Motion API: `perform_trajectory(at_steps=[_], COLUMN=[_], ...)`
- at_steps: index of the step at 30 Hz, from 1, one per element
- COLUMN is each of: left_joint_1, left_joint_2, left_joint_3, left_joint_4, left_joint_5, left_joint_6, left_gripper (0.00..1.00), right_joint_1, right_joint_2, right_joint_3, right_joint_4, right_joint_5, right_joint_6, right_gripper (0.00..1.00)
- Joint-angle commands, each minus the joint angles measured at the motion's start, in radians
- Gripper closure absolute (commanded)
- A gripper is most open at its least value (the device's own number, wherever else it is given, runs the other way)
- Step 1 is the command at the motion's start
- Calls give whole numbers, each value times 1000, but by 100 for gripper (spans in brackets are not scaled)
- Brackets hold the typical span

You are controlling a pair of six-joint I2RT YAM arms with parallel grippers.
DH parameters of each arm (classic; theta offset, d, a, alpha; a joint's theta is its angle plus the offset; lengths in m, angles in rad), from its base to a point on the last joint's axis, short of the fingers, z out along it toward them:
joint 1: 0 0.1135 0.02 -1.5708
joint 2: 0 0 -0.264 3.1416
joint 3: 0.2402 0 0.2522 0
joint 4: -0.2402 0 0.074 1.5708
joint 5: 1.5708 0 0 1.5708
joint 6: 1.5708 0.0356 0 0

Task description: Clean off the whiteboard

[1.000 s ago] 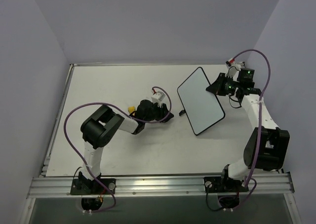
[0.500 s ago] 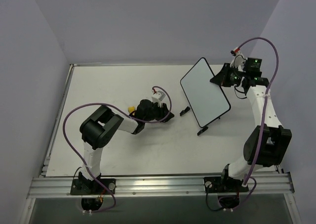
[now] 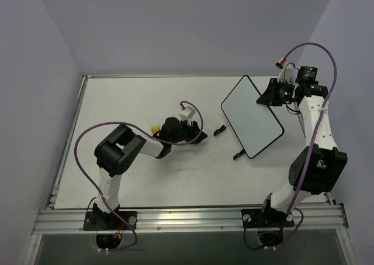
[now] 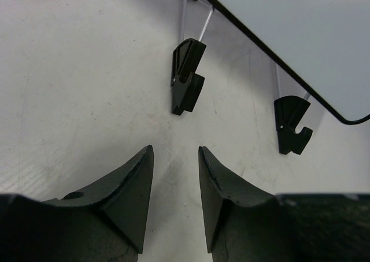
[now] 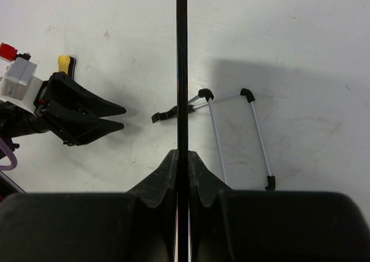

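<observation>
Here the board (image 3: pixel 252 116) is clamped by its edge in the right claw (image 5: pixel 182 161); the left claw (image 4: pixel 176 158) is held slightly parted, empty.

One whiteboard (image 3: pixel 252 116) with two black feet: one foot (image 4: pixel 187 77), a second foot (image 4: pixel 293 125). Two arms, a left arm (image 3: pixel 125 151) and a right arm (image 3: pixel 315 130). Two tools, a left tool (image 4: pixel 175 155) and a right tool (image 5: pixel 182 158). One yellow block (image 3: pixel 155 128). One counter (image 3: pixel 146 95).

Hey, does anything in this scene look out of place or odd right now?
Yes. The whiteboard sits askew: the right tool pinches its edge and holds it tilted over the right side of the table, with its black feet sticking out on thin wire legs.
</observation>
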Motion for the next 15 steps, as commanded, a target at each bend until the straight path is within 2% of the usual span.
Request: perform_trajectory(at_steps=[1, 9, 15], left_joint_1=[-5, -3, -3], left_joint_2=[-30, -23, -27], left_joint_3=[15, 9, 1], left_joint_4=[101, 121, 125], left_joint_5=[32, 35, 35], left_joint_6=[-20, -36, -37], left_gripper=[55, 55, 55], right_joint_1=[0, 0, 3], right_joint_2=[-60, -80, -77], right_joint_3=[-34, -160, -174], right_joint_4=[1, 106, 118], right_joint_5=[-26, -51, -1], right_joint_6=[-36, -74, -103], right_gripper=[100, 100, 100])
